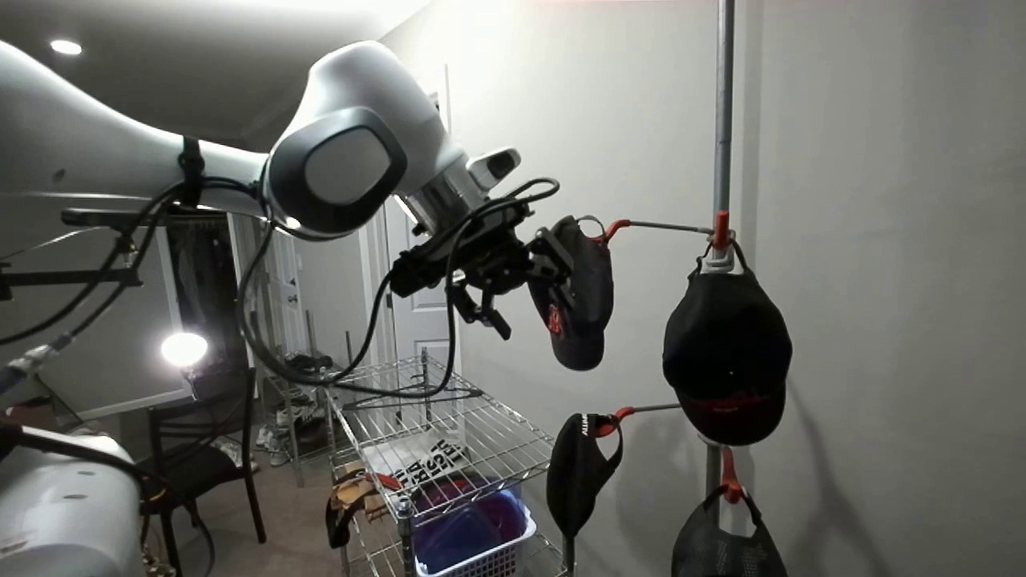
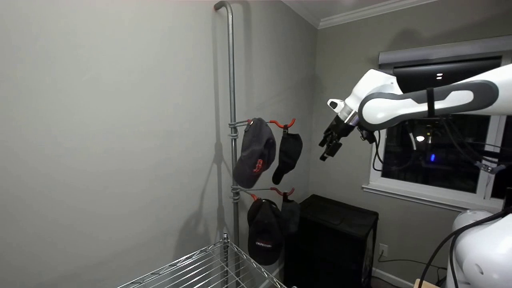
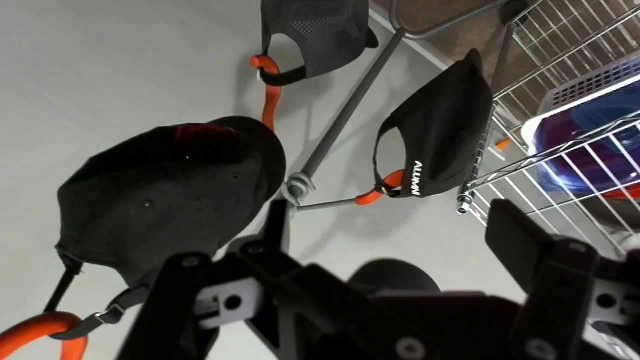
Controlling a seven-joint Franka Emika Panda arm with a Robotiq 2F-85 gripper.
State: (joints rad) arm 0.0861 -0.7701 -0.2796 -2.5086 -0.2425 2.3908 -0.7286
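The gripper (image 3: 388, 216), spread wide and holding nothing, hovers near a metal pole (image 2: 232, 80) fitted with red hooks (image 2: 282, 125). A B-logo cap (image 1: 595, 282), partly behind the gripper in an exterior view, hangs high beside a black cap (image 1: 725, 328). Below them hang a lettered cap (image 3: 445, 135) and a mesh cap (image 3: 320, 40). All four appear fully hung; no further cap clearly shows left off a hook.

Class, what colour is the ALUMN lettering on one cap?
White; the lettering shows best in the wrist view.
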